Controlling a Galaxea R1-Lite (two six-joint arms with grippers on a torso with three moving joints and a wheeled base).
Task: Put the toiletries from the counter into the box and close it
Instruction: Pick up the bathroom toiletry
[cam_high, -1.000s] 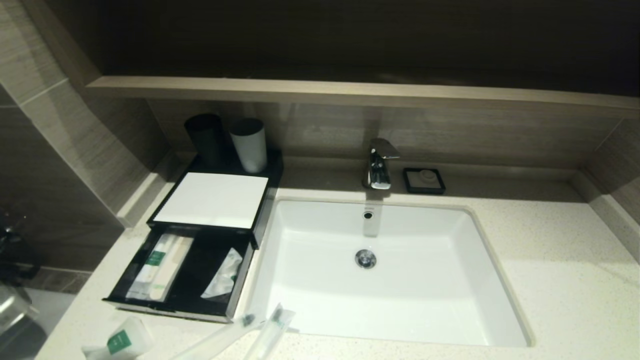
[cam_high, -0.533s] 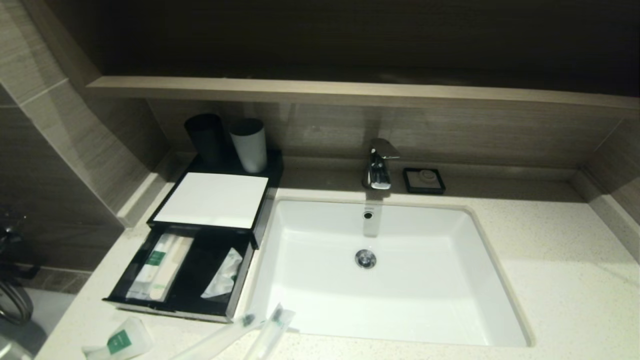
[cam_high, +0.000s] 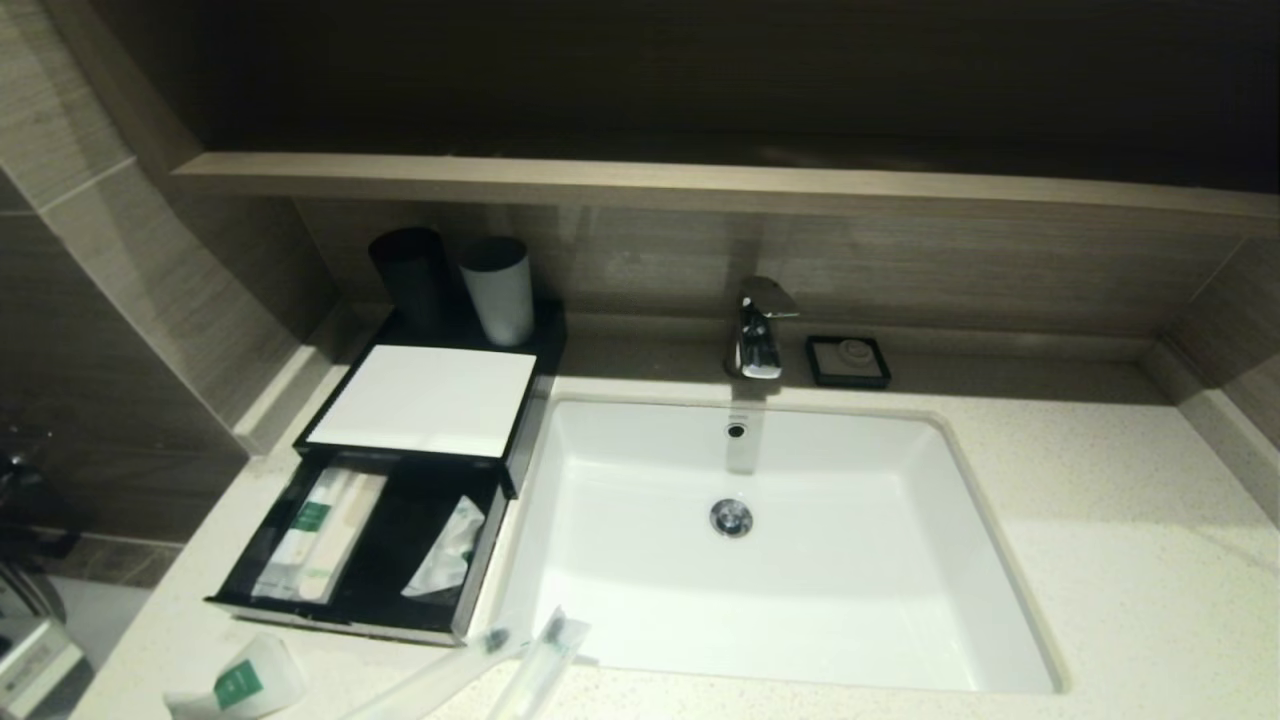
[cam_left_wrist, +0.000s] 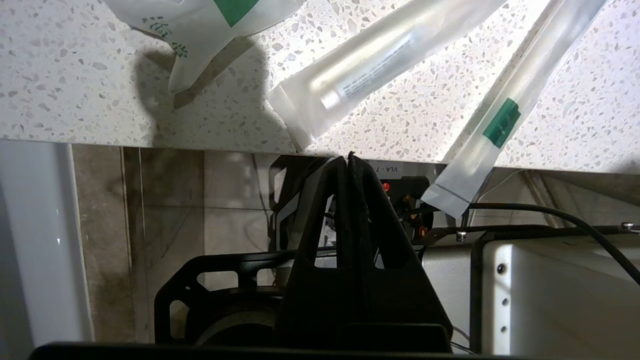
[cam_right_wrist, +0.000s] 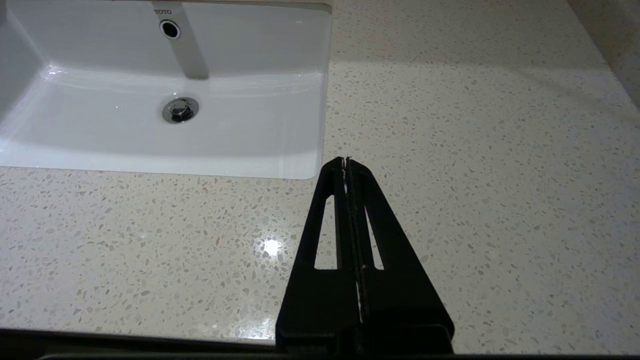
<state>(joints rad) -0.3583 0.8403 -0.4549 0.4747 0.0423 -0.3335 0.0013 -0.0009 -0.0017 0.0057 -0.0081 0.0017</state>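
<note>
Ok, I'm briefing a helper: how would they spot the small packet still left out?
Start at the basin, then the open black box left of it. On the counter before its drawer lies the white packet, squat with a green square label, unlike the two long clear sachets beside it.

Black slotted claw (cam_left_wrist: 348, 159); white casing (cam_left_wrist: 550, 295)

My head camera looks steeply down over the table (cam_high: 1100, 560), taking in basin (cam_high: 780, 560) and box (cam_high: 420, 400) from above. My left wrist camera sits low at the table's front edge, close to the sachets (cam_left_wrist: 380, 65). My right wrist camera hangs close over the table, sharing the basin with the head view.
</note>
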